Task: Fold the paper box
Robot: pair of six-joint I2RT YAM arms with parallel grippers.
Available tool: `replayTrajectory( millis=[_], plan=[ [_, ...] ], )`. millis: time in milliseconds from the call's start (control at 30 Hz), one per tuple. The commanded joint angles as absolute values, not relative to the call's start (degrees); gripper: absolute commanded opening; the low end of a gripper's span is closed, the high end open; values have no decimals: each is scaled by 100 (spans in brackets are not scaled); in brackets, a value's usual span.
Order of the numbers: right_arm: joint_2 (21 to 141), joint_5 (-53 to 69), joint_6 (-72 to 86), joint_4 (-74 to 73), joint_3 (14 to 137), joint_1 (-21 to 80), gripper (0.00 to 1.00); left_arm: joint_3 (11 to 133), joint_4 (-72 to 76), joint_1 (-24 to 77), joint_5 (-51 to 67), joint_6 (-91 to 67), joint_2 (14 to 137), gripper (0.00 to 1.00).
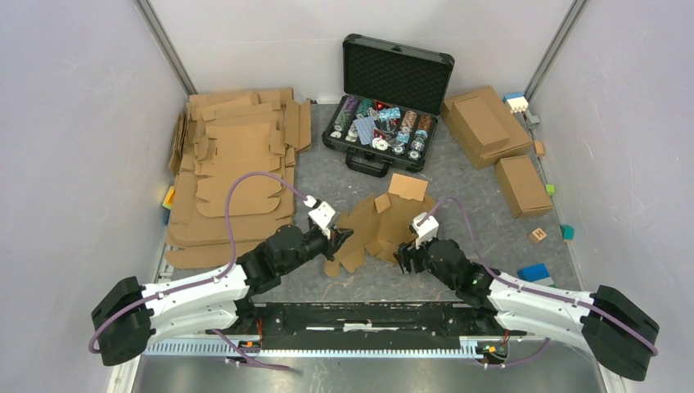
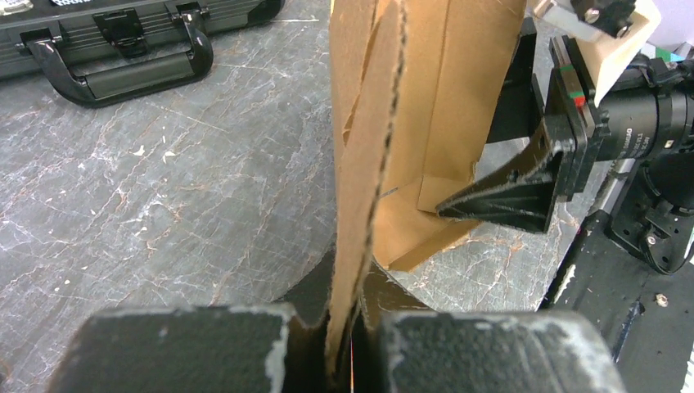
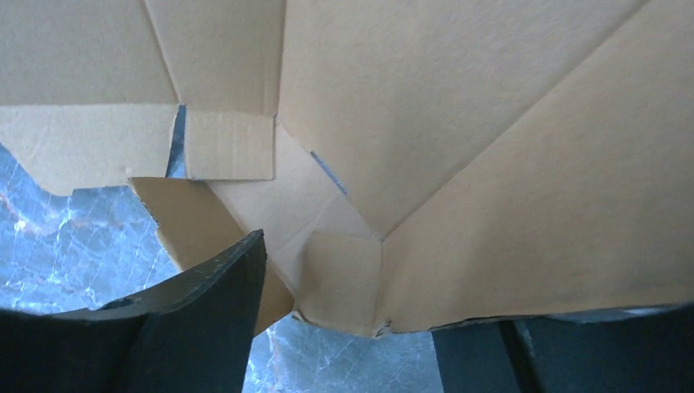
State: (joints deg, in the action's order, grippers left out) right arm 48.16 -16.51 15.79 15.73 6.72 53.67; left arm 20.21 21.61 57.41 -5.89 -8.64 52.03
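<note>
Left end effector (image 2: 348,340) is pressed together on an edge of the paper box (image 1: 385,223). By this grip the half-formed blank is held steady over the counter (image 1: 475,246), between the two arms and nearer than the black case (image 1: 385,123). Right end effector (image 1: 407,255) is spread, with its fingers set under the blank's right panels and nothing pinched. This placing is judged to let a flap be pushed along its crease while the left side is anchored.
</note>
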Motion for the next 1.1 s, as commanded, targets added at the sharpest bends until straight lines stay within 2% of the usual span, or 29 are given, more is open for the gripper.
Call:
replayTrajectory(
  millis=[0,167,267,367,533,700,900,1067],
  plan=[
    [5028,-1656,1599,1462,951,5620,78,2127,2549,5790,-600,-809,5280,4],
    [4975,-1801,1530,1364,939,5977,90,2109,2555,5791,-724,-835,5245,4],
    [5009,-1913,1504,1286,954,6062,90,2101,2553,5786,-663,-857,5221,4],
    [5057,-1945,1513,1283,1004,6074,87,2031,2604,5787,-600,-926,5174,4],
    [5243,-2352,1800,1134,1266,6133,75,1877,2729,5796,-584,-1066,5135,4],
    [5401,-2586,1959,1300,1375,6223,70,1802,2796,5812,-574,-1116,5135,4],
    [5586,-2654,2084,1423,1439,6231,57,1780,2795,5841,-576,-1116,5178,4],
    [5362,-2501,2285,1718,1218,6231,64,1749,2799,5851,-617,-1116,5124,4]
  ],
)
